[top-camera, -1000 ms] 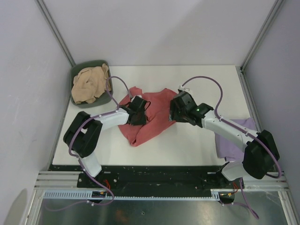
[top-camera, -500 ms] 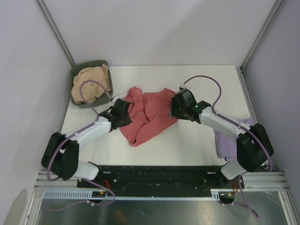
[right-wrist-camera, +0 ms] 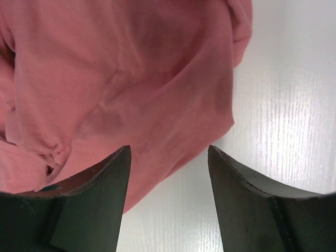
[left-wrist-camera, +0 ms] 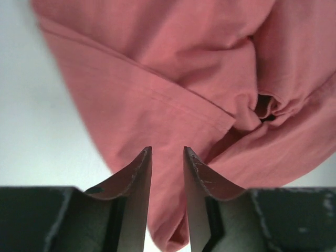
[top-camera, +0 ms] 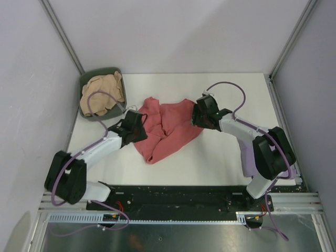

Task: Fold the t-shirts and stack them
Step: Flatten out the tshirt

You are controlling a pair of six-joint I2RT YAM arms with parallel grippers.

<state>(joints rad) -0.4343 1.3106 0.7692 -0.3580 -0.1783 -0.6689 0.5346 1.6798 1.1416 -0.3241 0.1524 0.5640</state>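
The red shirt lies crumpled in the middle of the desk, with 1 hand at each side of it. The tan shirt sits in the green bin, and the lavender shirt lies at the desk's right edge, partly under the right arm.

The left hand hangs over the shirt's left part with its fingers a narrow gap apart and nothing pinched between them. The right hand has its fingers wide apart over the shirt's right edge, where cloth meets bare desk, and grips nothing.

The step looks like spreading this shirt flat before any fold. To do it well, each hand should come down on an outer edge and take as few layers as it can, avoiding the knot of folds in the middle. Both should then draw outward together, low over the desk, so the cloth slides flat and does not lift or twist.
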